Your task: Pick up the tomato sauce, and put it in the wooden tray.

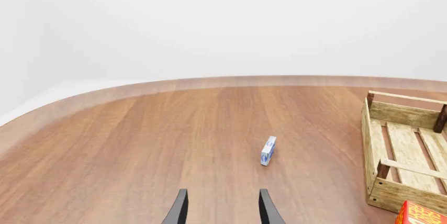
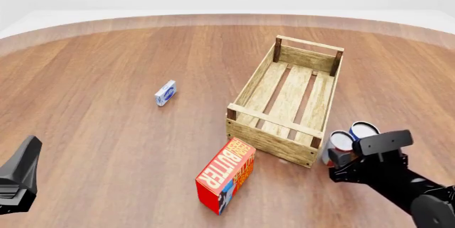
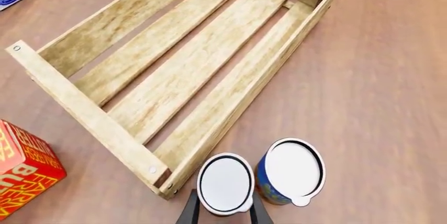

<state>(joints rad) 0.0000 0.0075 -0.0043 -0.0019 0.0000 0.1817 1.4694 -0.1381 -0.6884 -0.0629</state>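
The sauce can (image 3: 225, 183) stands on the surface (image 2: 106, 79) between the right jaws (image 3: 224, 211), which flank it, grip unclear, beside the blue can (image 3: 290, 171) by the tray's (image 3: 84, 114) corner; left jaws (image 1: 223, 208) apart, empty; the red box (image 2: 226, 174) reads "BUTTER".

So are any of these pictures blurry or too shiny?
Left wrist view: sharp, though the table's far edge looks bent. Front view: soft even light, only faint shadows under the wooden tray. Right wrist view: crisp, no glare on the tomato sauce top.
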